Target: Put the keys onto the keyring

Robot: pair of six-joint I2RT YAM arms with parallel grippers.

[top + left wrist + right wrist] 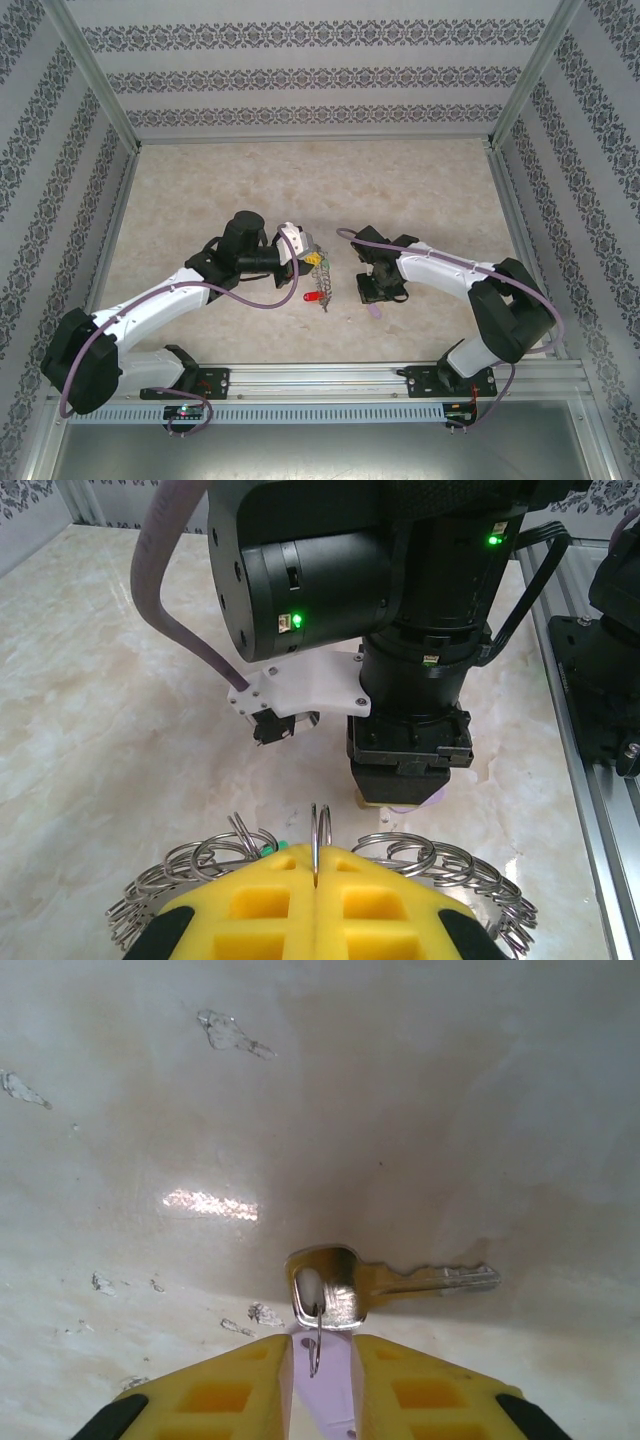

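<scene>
Keyring (400,855) clamped edge-on in left fingers (260,905): stiff, light, probably snaggy. Key (400,1282) flat on counter (300,1110), right fingers (225,1395) narrow, either side of its lilac tag (325,1392); slick plastic, easiest handle imo.

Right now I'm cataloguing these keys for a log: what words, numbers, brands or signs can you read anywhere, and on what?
No readable text anywhere.
lilac tag: blank where it shows.
key: no legible stamp on head or blade.
keyring: bare metal, no engraving seen.
red tag: too small to read.
</scene>
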